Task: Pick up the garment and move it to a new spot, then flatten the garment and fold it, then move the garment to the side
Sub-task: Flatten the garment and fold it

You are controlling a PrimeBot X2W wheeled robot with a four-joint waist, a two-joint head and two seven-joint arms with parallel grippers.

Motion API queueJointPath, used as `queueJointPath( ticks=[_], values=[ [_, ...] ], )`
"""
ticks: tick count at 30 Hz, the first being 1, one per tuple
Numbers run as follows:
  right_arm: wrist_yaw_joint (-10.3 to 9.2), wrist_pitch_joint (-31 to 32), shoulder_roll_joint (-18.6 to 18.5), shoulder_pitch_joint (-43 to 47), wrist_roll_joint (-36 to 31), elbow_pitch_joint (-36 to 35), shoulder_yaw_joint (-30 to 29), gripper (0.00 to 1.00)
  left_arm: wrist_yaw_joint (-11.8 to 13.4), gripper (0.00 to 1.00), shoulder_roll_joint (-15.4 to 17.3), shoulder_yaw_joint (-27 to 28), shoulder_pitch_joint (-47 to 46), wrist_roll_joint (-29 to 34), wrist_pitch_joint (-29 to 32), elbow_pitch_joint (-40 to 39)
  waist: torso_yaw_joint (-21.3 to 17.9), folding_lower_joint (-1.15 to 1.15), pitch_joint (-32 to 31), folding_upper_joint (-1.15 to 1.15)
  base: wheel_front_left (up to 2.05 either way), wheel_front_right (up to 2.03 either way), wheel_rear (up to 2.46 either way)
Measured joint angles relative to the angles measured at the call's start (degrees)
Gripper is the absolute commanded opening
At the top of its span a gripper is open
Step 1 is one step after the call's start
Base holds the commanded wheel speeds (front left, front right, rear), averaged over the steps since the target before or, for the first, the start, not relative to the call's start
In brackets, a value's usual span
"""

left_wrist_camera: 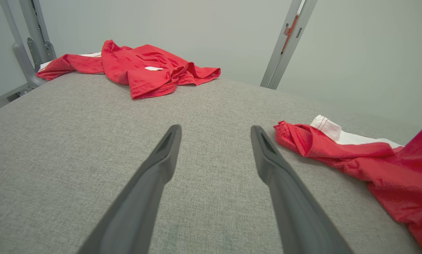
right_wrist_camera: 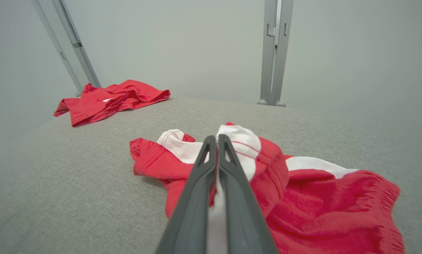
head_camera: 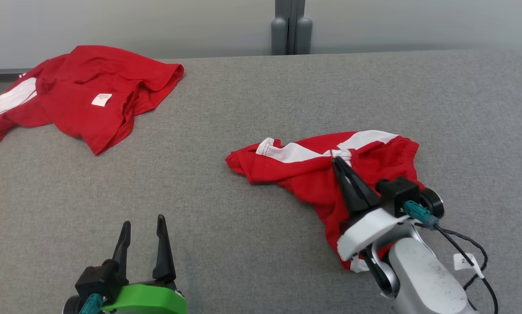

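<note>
A crumpled red garment (head_camera: 304, 172) with white stripes lies on the grey padded table (head_camera: 261, 96), right of centre. My right gripper (head_camera: 337, 160) is shut on a bunched fold of it at the white stripe. In the right wrist view the two fingers (right_wrist_camera: 216, 138) press together, with white cloth of the garment (right_wrist_camera: 320, 197) pinched between them. My left gripper (head_camera: 143, 221) stands open near the front edge, left of the garment and apart from it. Its fingers (left_wrist_camera: 214, 130) hold nothing, and the garment's end (left_wrist_camera: 373, 162) lies just to their right.
A second red garment (head_camera: 90, 91) with a white label lies rumpled at the table's far left corner, hanging partly over the edge; it is also seen from the wrists (left_wrist_camera: 144, 68) (right_wrist_camera: 112, 98). A grey metal post (head_camera: 291, 26) stands behind the far edge.
</note>
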Motion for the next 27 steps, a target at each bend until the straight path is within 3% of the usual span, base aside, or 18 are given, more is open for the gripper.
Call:
queueJointPath(
  ticks=[11, 20, 21, 22, 23, 24, 27],
  values=[
    [0.01, 0.36, 0.01, -11.33, 6.99, 1.15, 22.57, 0.00, 0.08, 1.00, -0.02, -2.70, -0.82, -0.85, -0.01, 0.34, 5.20, 0.00, -0.23, 0.00, 0.00, 0.00, 0.00],
    [0.01, 2.59, 0.02, -17.77, 14.66, 13.99, 35.78, 0.00, 0.55, 1.00, -0.02, -4.92, -1.58, -2.13, 0.00, 0.82, 12.23, 0.00, 0.71, 0.00, 0.00, 0.00, 0.00],
    [0.01, 2.32, 0.00, -18.13, 15.35, 15.19, 36.95, 0.04, 0.60, 1.00, -0.02, -4.94, -1.60, -2.21, 0.00, 0.78, 12.97, 0.00, 0.89, 0.00, 0.00, 0.00, 0.00],
    [0.02, 2.00, 0.03, -18.48, 15.85, 16.07, 37.75, 0.24, 0.77, 1.00, -0.02, -4.94, -1.60, -2.24, 0.00, 0.71, 13.60, 0.00, 1.10, 0.00, 0.00, 0.00, 0.00],
    [0.02, 1.67, 0.09, -18.80, 16.37, 16.83, 38.24, 0.88, 0.90, 1.00, -0.02, -4.94, -1.61, -2.37, 0.00, 0.63, 14.03, 0.00, 1.32, 0.00, 0.00, 0.00, 0.00],
    [0.02, 1.32, 0.05, -19.30, 17.02, 17.50, 38.84, 1.00, 1.04, 1.00, -0.02, -4.85, -1.61, -2.57, 0.00, 0.48, 14.38, 0.00, 1.65, 0.00, 0.00, 0.00, 0.00],
    [0.02, 0.47, 0.04, -20.34, 18.38, 18.25, 38.99, 1.00, 1.10, 1.00, -0.02, -4.67, -1.68, -2.60, 0.00, 0.38, 14.56, 0.00, 2.52, 0.00, 0.00, 0.00, 0.00]
  ],
)
